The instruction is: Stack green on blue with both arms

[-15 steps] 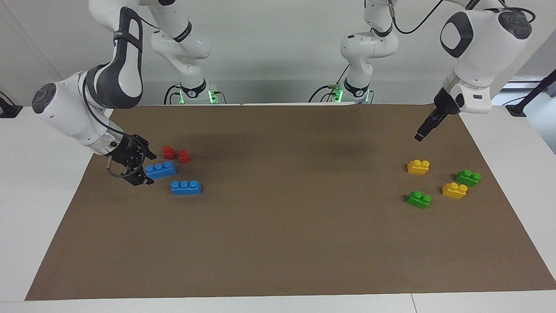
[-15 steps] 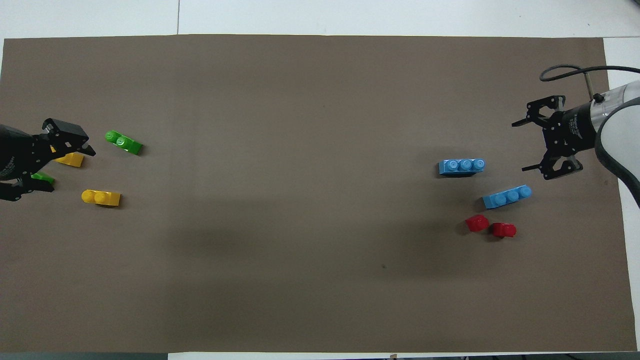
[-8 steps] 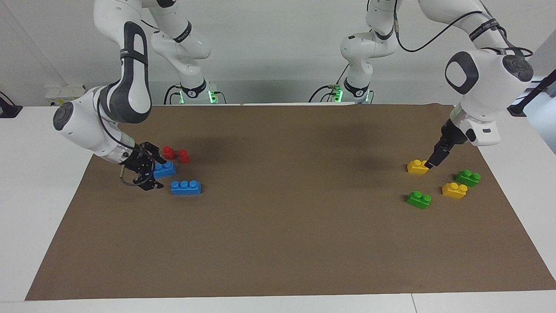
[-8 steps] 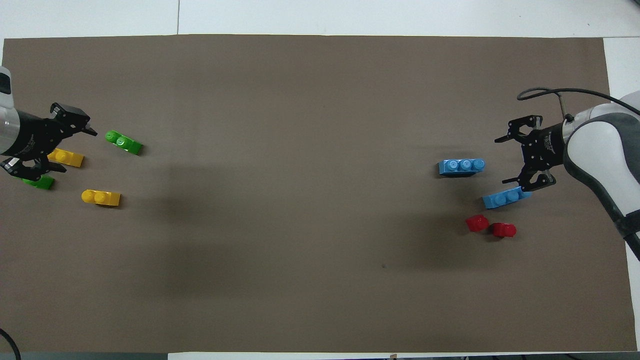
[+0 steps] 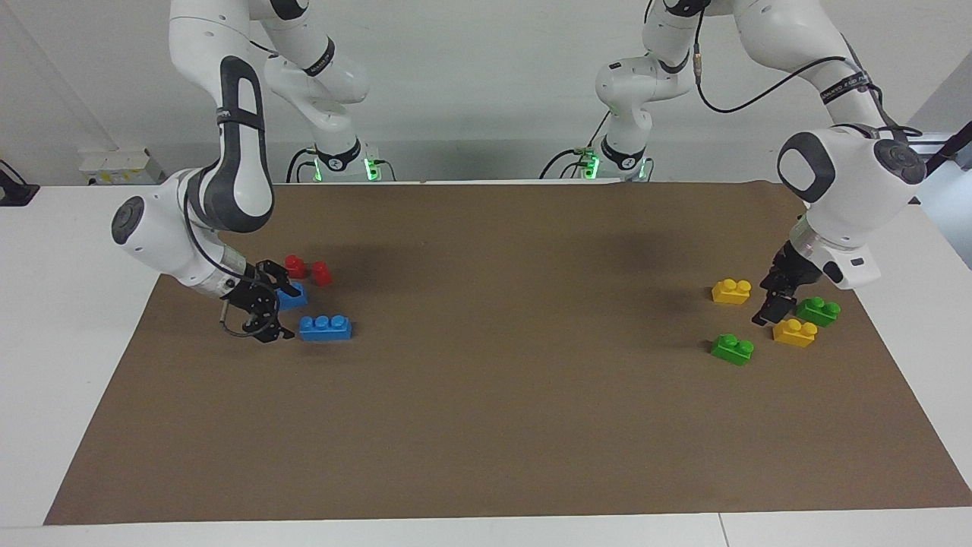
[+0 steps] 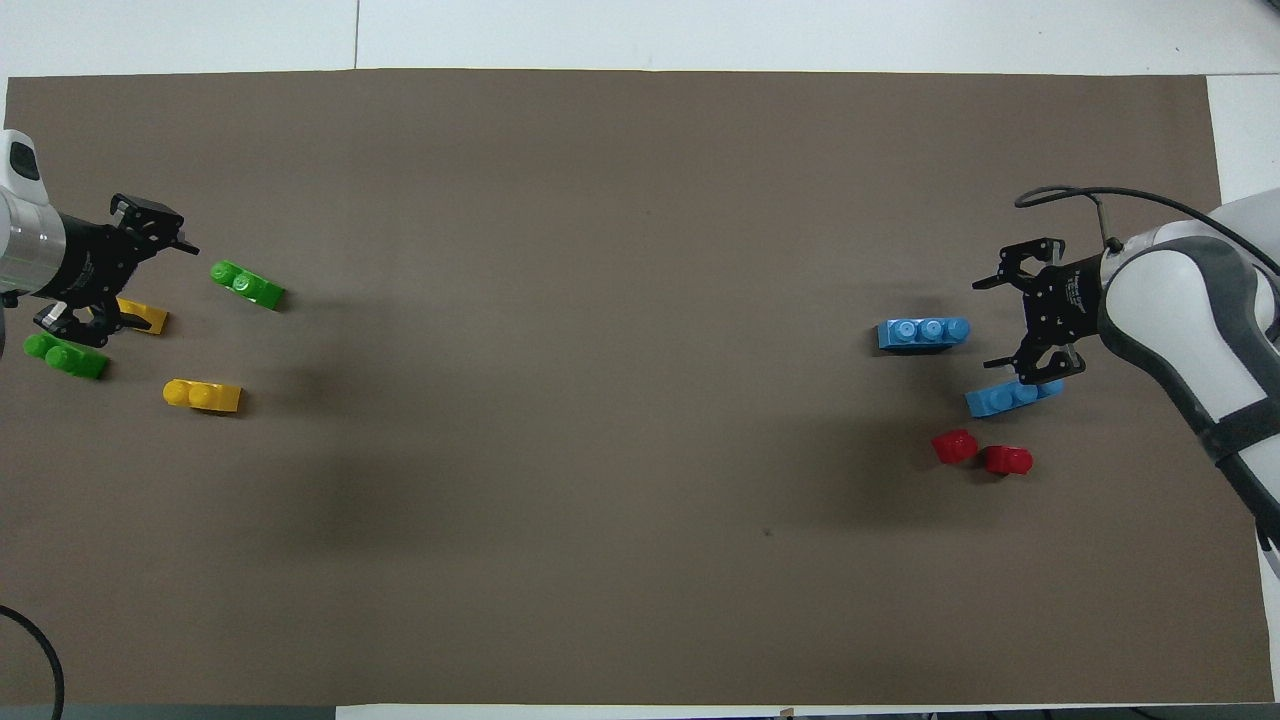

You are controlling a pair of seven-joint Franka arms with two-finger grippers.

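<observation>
Green brick [image 5: 733, 349] and blue brick [image 5: 325, 327] lie untouched — both arms have descended; left gripper [image 5: 776, 302] and right gripper [image 5: 262, 308] released, approaching grasps.

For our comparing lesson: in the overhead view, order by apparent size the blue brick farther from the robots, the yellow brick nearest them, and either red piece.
1. Blue brick
2. Yellow brick
3. Red piece; its neighbour looks alike.

No legible text or labels
</observation>
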